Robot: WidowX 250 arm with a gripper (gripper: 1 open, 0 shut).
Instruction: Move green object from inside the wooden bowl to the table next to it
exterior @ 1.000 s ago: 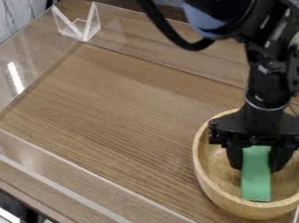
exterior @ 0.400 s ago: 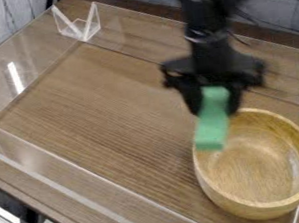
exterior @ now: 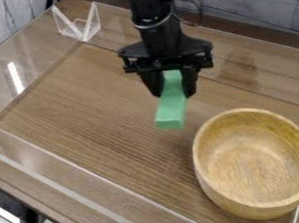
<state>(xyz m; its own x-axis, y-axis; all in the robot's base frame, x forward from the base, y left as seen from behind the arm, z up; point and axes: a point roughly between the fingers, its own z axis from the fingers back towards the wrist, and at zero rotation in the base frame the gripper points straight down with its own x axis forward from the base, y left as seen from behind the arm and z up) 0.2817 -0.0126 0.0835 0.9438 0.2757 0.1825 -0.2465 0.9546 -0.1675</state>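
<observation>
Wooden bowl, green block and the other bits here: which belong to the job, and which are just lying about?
Part of the job:
- green block, held by the gripper
- wooden bowl
- table

Just lying about:
- clear plastic piece
</observation>
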